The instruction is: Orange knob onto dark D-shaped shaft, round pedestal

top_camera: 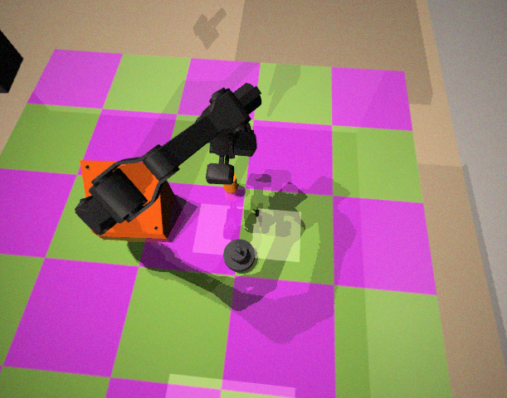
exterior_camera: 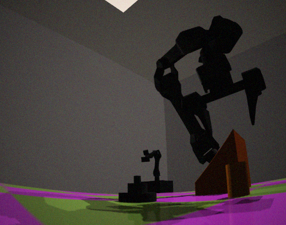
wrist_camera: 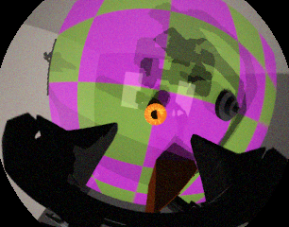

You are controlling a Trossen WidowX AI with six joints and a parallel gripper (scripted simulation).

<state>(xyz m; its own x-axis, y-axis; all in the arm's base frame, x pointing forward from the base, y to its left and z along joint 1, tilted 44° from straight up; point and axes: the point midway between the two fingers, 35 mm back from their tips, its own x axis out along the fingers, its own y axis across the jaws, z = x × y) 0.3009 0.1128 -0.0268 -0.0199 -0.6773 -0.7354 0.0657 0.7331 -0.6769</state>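
Observation:
The orange knob [top_camera: 230, 185] [exterior_camera: 238, 180] [wrist_camera: 147, 114] stands upright on the checkered mat, with its dark hole facing up in the wrist view. My gripper [wrist_camera: 155, 132] [exterior_camera: 230, 131] is open and empty, fingers pointing down. It is above the knob, which shows between and slightly beyond the fingertips in the wrist view. In the top view a finger partly covers the knob. The dark round pedestal [top_camera: 231, 262] [exterior_camera: 137, 197] [wrist_camera: 223, 105] stands apart from the knob, with the shaft [exterior_camera: 137, 179] upright at its centre. The shaft's flat side cannot be made out.
My orange wedge-shaped base [top_camera: 155, 223] [exterior_camera: 216, 176] [wrist_camera: 172, 182] is left of the knob in the top view. A black block [top_camera: 0, 60] is at that view's upper left edge. A small dark arm [exterior_camera: 156, 164] stands in the background behind the pedestal in the exterior view.

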